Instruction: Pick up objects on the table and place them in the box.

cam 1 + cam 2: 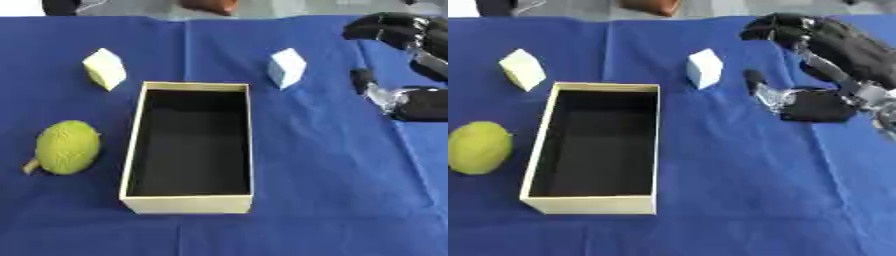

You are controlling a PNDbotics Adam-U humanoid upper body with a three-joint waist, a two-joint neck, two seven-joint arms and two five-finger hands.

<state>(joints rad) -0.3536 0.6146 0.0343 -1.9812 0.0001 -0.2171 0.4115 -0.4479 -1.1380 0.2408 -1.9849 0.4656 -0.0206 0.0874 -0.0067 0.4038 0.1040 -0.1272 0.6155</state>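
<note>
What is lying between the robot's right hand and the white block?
Nothing: between the right hand and the white block only bare blue tablecloth shows, clearest in the right eye view.

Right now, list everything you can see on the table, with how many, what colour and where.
box: one, cream outside, dark inside, holds nothing, centre of the table.
pale yellow block: one, beyond the box's far left corner.
white block: one, beyond the box's far right corner.
green fruit: one, yellow-green, bumpy skin, short stem, left of the box.
tablecloth: one, blue, covers the table.
right hand: one, black and silver, to the right of the white block, holds nothing.
left hand: not in view.
</note>
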